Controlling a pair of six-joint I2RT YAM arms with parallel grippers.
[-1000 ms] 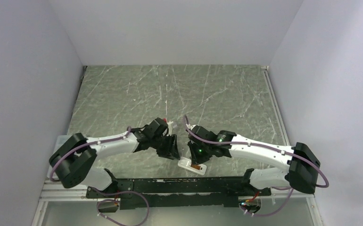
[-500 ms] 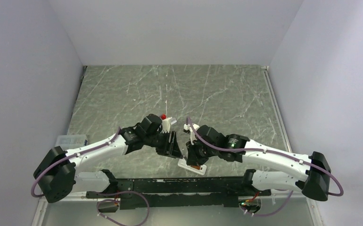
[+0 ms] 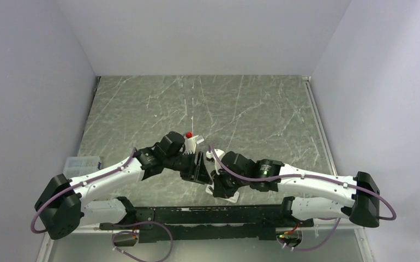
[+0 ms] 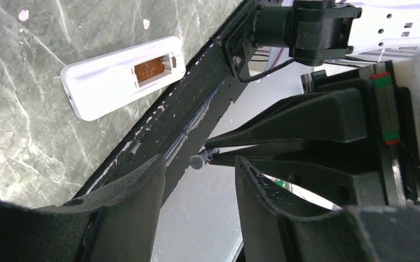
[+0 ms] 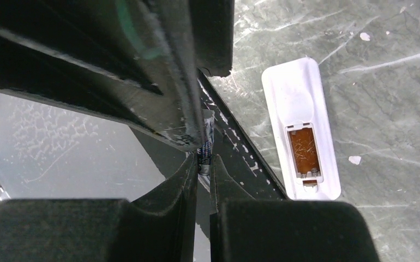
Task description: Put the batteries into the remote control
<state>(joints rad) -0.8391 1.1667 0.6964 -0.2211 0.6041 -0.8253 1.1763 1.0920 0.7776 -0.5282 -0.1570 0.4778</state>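
Top external: shows both arms bent inward, meeting over the middle of the near edge of the bench (image 3: 197, 103). Places the left gripper (image 3: 199, 170) just beside the right gripper (image 3: 219, 183), tips close together. Hides most of the remote control (image 3: 225, 195) under the right gripper, leaving a white sliver by the black rail (image 3: 197, 210). Too small here to tell how far either pair of jaws stands apart.

Left wrist: reveals the left gripper (image 4: 199, 164) spread wide, holding nothing. Catches the right gripper (image 4: 210, 153) opposite, pinched on 1 small dark battery (image 4: 197, 161). Shows the remote control (image 4: 121, 77) flat on the bench, back up, near the near edge, its battery compartment (image 4: 150, 66) uncovered.

Right wrist: confirms the right gripper (image 5: 203, 166) nearly closed, clamping the battery (image 5: 205, 143) upright between its tips. Puts 1 of the left gripper's fingers (image 5: 164, 82) just beside the cell; cannot tell whether touching. Sets the remote control (image 5: 300, 103) apart from both grippers, with the compartment (image 5: 304, 150) showing an orange-brown floor.
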